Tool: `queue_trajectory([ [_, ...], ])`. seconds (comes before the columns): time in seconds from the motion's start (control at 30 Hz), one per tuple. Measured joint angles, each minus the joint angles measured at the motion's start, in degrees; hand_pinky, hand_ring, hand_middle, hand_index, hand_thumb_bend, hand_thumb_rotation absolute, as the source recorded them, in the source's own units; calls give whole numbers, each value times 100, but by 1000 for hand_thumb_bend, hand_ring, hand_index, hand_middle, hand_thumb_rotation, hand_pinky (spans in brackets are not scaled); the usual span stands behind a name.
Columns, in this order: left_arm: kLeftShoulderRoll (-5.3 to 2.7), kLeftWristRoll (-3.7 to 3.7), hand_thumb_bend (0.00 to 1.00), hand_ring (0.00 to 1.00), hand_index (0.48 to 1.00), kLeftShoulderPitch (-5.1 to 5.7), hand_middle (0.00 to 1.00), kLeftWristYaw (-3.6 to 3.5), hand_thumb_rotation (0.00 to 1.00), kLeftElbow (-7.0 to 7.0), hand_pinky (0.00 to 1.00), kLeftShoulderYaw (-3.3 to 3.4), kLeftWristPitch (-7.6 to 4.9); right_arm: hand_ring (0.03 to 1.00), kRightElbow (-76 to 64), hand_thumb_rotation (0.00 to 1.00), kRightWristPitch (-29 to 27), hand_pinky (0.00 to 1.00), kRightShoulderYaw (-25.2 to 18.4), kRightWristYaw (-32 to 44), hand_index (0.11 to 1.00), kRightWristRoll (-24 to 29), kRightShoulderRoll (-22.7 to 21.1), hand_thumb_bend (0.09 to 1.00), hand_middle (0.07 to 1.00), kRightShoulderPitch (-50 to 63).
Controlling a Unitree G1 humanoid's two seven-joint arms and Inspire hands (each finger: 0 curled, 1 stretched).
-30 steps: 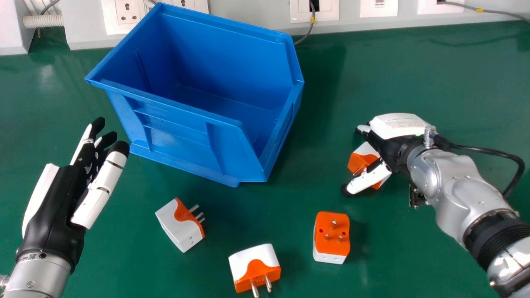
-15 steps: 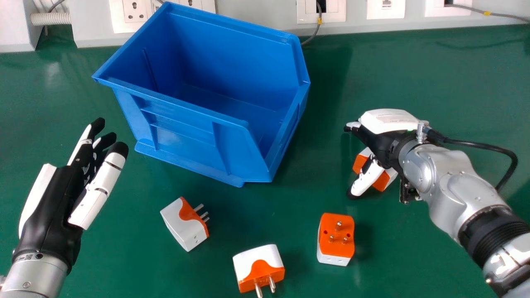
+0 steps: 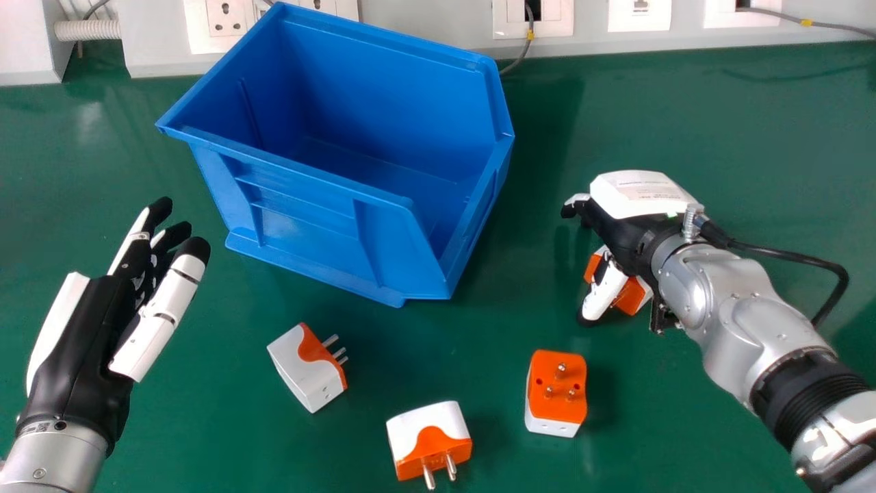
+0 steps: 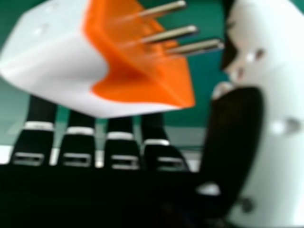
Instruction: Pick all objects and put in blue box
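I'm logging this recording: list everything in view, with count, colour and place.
box: one, blue, far part of the table, left of centre
loose adapters: three, white and orange, on the near part of the table
other adapter: one, white and orange, under the right hand
table: one, green, beneath everything
wall plates: several, white, along the back
cables: several, grey, at the back
ribbed hose: one, whitish, back left
hands: two, black and white, at left and right
forearms: two, silver, behind the hands
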Motion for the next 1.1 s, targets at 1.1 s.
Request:
queue_trajectory([
  [1.1,89,-159,442,913,960,-27,939,0,771,-60,825,103,290,416,-409,0,492,337,-67,357,628,-138,-298,522,511,157],
])
